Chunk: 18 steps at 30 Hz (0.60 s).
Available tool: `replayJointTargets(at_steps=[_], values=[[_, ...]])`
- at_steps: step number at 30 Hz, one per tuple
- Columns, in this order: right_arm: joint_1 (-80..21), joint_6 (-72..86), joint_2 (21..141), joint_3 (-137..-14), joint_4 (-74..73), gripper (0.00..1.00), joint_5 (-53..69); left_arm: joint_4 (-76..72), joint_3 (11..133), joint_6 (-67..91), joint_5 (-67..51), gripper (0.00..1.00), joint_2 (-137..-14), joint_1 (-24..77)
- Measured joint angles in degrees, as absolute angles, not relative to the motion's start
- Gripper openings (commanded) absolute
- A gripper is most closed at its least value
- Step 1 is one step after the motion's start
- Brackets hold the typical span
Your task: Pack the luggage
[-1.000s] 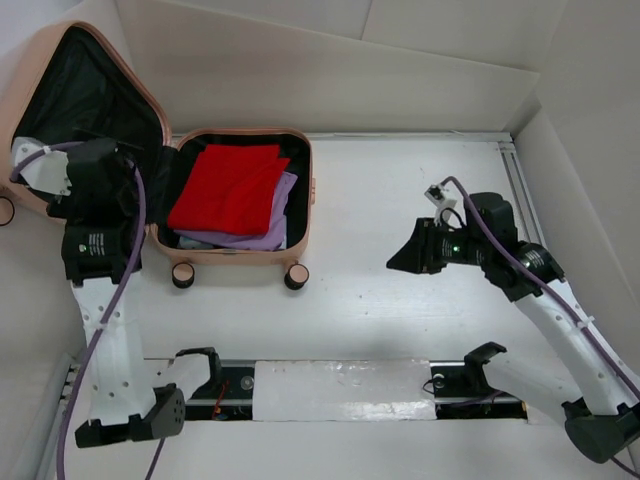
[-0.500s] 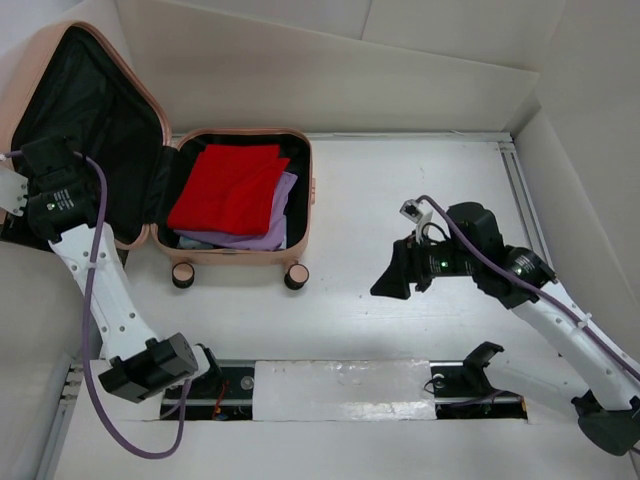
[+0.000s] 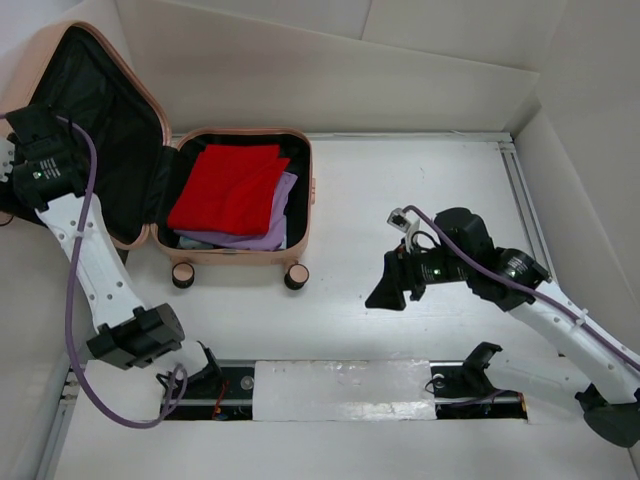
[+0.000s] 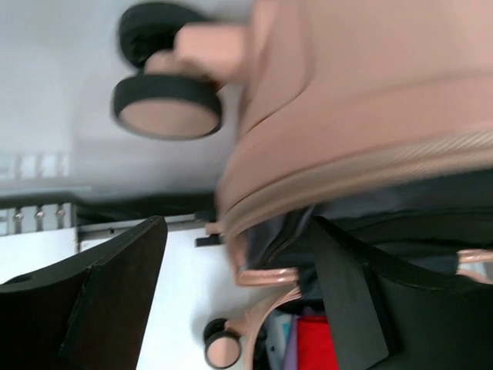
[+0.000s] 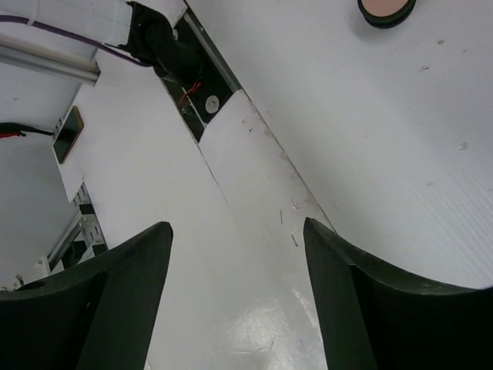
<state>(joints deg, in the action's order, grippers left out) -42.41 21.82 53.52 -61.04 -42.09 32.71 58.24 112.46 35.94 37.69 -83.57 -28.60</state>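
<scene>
White desk [image 3: 420, 190], bordered by upright white panels [image 3: 330, 70] at rear and right. A folded red garment [image 3: 228, 187] lay atop a lilac garment [image 3: 270, 232]. A white mounting strip [image 3: 340, 388] spanned the desk's near edge.

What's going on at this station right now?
Two arms are packing the luggage, which lies open with its lid propped up at the left. A red garment sits on a purple garment in the base. The left gripper is open at the lid's rim, with the rim between its fingers, not clamped. The right gripper is open and empty over the table, right of the case.
</scene>
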Motion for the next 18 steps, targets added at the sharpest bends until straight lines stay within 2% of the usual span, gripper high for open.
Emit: replayJointTargets(at_steps=[1,2,5,6,7,13,18], values=[[-42.52,21.80,53.65,-61.04,-42.13,0.75,32.64,58.26,114.10,35.77,37.69,0.65,-84.73,-28.60],[-42.68,21.80,53.76,-61.04,-42.15,0.75,32.51,58.30,116.05,35.66,37.56,0.48,-86.06,-28.60],[-42.85,21.78,54.08,-61.10,-42.92,0.75,31.79,59.11,119.39,35.05,37.98,0.23,-88.79,-28.60],[-42.85,21.78,54.13,-61.10,-43.24,0.75,31.40,59.61,119.39,34.76,38.13,0.07,-88.88,-28.62],[-42.85,21.78,54.13,-61.12,-43.40,0.75,31.09,59.72,118.80,34.44,38.50,0.00,-88.79,-28.77],[-42.85,21.76,55.13,-61.76,-43.68,0.75,29.91,54.17,107.87,34.61,38.41,0.00,-82.48,-28.73],[-42.85,22.11,56.64,-62.17,-42.96,0.75,29.50,41.89,87.33,36.18,32.08,0.00,-65.21,-24.27]])
